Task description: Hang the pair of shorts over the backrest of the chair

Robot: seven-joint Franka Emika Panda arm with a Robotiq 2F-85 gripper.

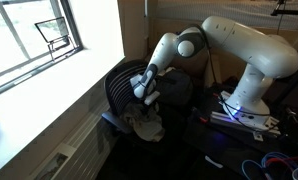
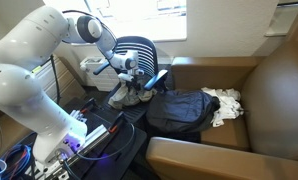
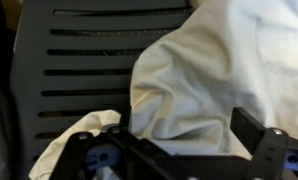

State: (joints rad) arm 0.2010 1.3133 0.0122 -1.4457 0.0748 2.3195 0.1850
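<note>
**Take a full bite of cloth before lifting**

In the wrist view the fingers [image 3: 261,152] stand spread wide. The pale shorts [image 3: 204,80] bunch between them and billow toward one o'clock, and nothing shows them pinched. My advice is to close on a thick fold (a thin pinch would likely slip). Then raise the cloth clear of the top rail and let go once it falls on both sides.

Beyond the cloth, from nine to twelve o'clock, lies the dark slatted seat [image 3: 89,60]. In an exterior view the shorts sit heaped on the chair seat [image 2: 117,108]. At four o'clock from the chair a dark bag [image 2: 179,112] lies on a brown couch [image 2: 264,80], with a white cloth [image 2: 225,100] behind it. A bright window [image 1: 34,35] stands farthest off.
</note>
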